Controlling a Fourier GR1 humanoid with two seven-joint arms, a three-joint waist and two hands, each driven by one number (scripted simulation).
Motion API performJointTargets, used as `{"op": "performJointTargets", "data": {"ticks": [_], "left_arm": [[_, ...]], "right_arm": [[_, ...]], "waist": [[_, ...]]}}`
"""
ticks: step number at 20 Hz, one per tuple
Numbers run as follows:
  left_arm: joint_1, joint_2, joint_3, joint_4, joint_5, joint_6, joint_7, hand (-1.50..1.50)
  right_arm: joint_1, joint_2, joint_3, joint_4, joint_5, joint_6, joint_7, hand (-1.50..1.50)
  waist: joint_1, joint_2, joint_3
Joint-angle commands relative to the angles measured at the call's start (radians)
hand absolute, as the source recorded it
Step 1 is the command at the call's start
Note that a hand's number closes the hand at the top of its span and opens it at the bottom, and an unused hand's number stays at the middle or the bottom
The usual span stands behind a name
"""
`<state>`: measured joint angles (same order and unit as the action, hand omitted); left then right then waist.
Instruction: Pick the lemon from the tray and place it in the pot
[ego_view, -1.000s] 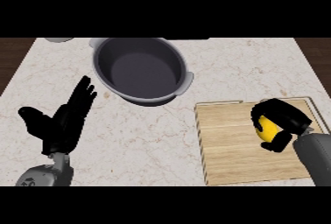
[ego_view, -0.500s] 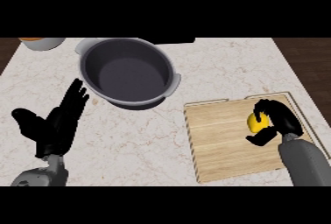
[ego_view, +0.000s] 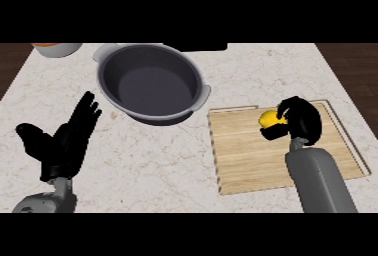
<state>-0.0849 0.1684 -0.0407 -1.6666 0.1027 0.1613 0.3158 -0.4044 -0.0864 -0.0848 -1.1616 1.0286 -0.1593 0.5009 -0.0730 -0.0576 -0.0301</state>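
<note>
Lemon (ego_view: 267, 119): yellow, over the upper part of the tray (ego_view: 244, 165), clasped by the right hand (ego_view: 295, 120). Only its left side shows; the rest is hidden behind the hand. Whether it rests on the wood or is lifted clear cannot be told.

Right hand: fingers (ego_view: 275, 133) curled round the lemon from the right and from below, so the fruit sits on the hand's left, the side facing the pot. Grey forearm runs up from the lower edge across the tray.

Pot (ego_view: 151, 85): dark grey, oval, open and empty, standing on the marble surface (ego_view: 148, 165) up and to the left of the tray, its near rim just beside the tray's upper left corner. The lemon's way to it appears to lie leftward and away from the robot.

Left hand (ego_view: 63, 142): at the view's left, fingers straight and spread, holding nothing, resting. It is nearer the pot than the right hand is, but the lemon belongs to the right.

Bowl (ego_view: 55, 48): pale, orange inside, at the surface's far left corner.
</note>
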Motion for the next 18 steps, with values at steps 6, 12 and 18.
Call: {"op": "performJointTargets", "data": {"ticks": [6,12,18], "left_arm": [[-0.025,-0.028,-0.047,0.007,0.006,-0.022,0.008,0.0],[-0.048,-0.03,-0.076,0.006,0.007,-0.052,0.002,0.0],[-0.113,-0.029,-0.072,0.018,0.019,-0.062,0.034,0.0]], "right_arm": [[-0.294,0.085,0.194,-0.156,0.337,-0.048,0.467,1.5],[-0.555,0.086,0.316,-0.131,0.446,0.102,0.832,1.5],[-0.743,0.086,0.302,-0.034,0.407,0.208,0.983,1.5]], "waist": [[0.082,0.001,0.009],[0.165,0.033,0.018],[0.188,0.056,0.023]]}}
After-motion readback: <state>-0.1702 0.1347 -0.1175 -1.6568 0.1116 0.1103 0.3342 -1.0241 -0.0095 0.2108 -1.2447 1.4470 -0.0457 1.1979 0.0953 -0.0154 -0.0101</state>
